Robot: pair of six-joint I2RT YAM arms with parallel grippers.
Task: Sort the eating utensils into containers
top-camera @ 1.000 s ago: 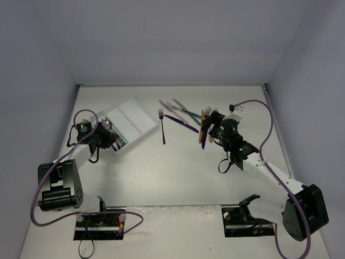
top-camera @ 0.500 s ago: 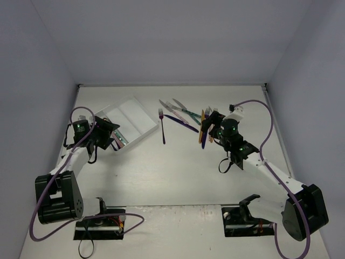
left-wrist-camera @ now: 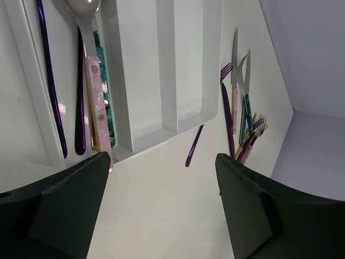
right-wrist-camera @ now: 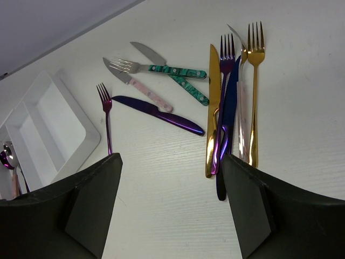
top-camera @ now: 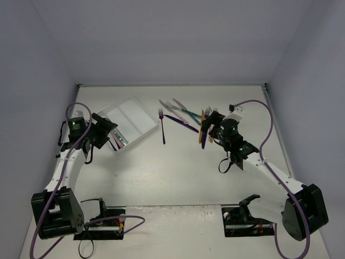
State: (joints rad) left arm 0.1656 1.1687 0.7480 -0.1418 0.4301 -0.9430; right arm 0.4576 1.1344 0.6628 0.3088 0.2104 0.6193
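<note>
White three-compartment cutlery tray (top-camera: 141, 116) lay askew on the worktop (top-camera: 178, 172). Its outermost compartment, the one nearest the left arm, held the sorted pieces side by side: a pink-handled spoon (left-wrist-camera: 94, 86) with its silver bowl toward the far end, two slim purple handles (left-wrist-camera: 51, 91), a teal handle (left-wrist-camera: 105, 102) and a bit of gold showing beside the spoon. The spoon's handle reached the tray's near end wall; could not tell if it rested on it. Left claw (left-wrist-camera: 161, 162) hung just off that near end of the tray, above the filled compartment's end wall, fingers spread wide with nothing between them. A lone purple fork (top-camera: 162, 128) lay on the worktop just beyond the tray's opposite long side, apart from it, tines pointing away from the arms. Farther from the tray on that same side lay a loose fan of four: a purple knife (right-wrist-camera: 159, 113), a pink-handled knife (right-wrist-camera: 145, 93), a teal-handled fork (right-wrist-camera: 178, 71) and a teal-handled knife (right-wrist-camera: 188, 89), the two teal pieces crossing. Farthest from the tray was a tight bundle lying roughly parallel and overlapping: gold knife (right-wrist-camera: 212, 108), purple fork (right-wrist-camera: 223, 97), dark blue knife (right-wrist-camera: 230, 102), gold fork (right-wrist-camera: 254, 91), and a pale handle between the last two, its type unclear. Right claw (right-wrist-camera: 171, 162) hovered over the near ends of this bundle, well apart from the tray, fingers wide, gripping nothing.
</note>
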